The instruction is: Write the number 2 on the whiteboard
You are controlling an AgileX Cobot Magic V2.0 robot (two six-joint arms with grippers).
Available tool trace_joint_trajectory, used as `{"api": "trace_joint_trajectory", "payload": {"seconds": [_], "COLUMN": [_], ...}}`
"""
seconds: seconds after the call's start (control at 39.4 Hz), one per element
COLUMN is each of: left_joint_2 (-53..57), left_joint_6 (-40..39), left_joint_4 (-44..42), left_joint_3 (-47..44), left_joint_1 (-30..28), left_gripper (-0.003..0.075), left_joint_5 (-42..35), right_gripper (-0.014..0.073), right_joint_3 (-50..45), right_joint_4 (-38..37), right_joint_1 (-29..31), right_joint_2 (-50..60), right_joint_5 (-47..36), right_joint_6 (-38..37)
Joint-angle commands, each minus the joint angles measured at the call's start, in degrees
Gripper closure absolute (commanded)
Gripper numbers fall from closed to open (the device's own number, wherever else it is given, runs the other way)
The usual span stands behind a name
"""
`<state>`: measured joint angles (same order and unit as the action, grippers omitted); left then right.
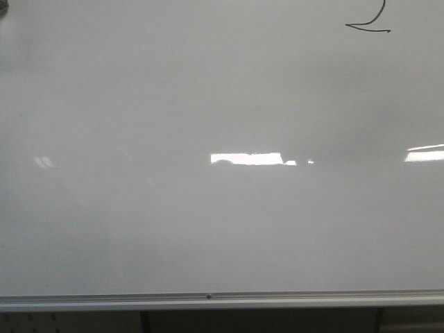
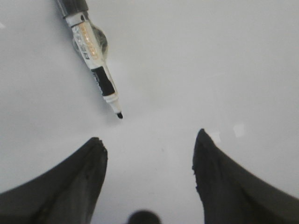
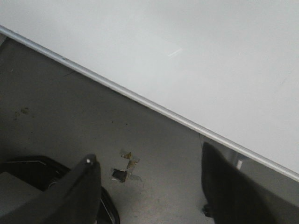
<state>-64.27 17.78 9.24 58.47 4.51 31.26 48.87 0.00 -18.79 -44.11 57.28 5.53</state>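
Observation:
The whiteboard (image 1: 208, 222) fills the front view, glossy grey-white with glare patches. The number 2 (image 1: 370, 26) shows as a thin black curved stroke with a flat base at the board's far right, cut by the frame's top. No gripper shows in the front view. In the left wrist view my left gripper (image 2: 149, 140) is open and empty over the whiteboard (image 2: 210, 60); an uncapped black-and-white marker (image 2: 91, 53) lies on the board just beyond the fingers, tip toward them. In the right wrist view my right gripper (image 3: 149, 158) is open and empty, off the whiteboard (image 3: 196, 51), over the floor.
The board's silver edge rail (image 1: 208, 300) runs along its near side, and shows in the right wrist view (image 3: 154, 108). Below it is grey floor (image 3: 70, 116) with a small scrap of tape (image 3: 124, 170) and a dark base part (image 3: 28, 172).

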Motion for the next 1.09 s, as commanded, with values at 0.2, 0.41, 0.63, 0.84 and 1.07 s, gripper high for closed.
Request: {"api": "trace_joint_trajectory", "payload": {"seconds": [0.2, 0.41, 0.63, 0.84, 1.07], "left_joint_2": [18.8, 30.0, 35.5, 35.6, 35.6], "left_joint_6": [-4.6, -4.6, -4.6, -4.6, -4.4], "left_joint_4": [0.4, 2.4, 2.8, 2.8, 2.7], "left_joint_3": [-2.3, -9.4, -13.7, -14.4, -14.4], "left_joint_1": [-0.1, -0.1, -0.1, -0.1, -0.1], "left_gripper": [0.0314, 0.0316, 0.0355, 0.0518, 0.0741], "left_joint_5": [10.0, 10.5, 9.0, 8.0, 7.3], "right_gripper": [0.0105, 0.0105, 0.0108, 0.0155, 0.0519], "right_joint_3": [-3.7, -5.0, -5.0, -5.0, -5.0], "right_joint_4": [-1.0, -1.1, -1.1, -1.1, -1.1], "right_joint_1": [0.4, 0.4, 0.4, 0.4, 0.4], "right_joint_2": [11.4, 17.1, 18.5, 18.5, 18.5], "right_joint_5": [-8.9, -9.0, -9.9, -11.9, -12.1], "right_joint_6": [-1.2, -1.2, -1.2, -1.2, -1.2]}}
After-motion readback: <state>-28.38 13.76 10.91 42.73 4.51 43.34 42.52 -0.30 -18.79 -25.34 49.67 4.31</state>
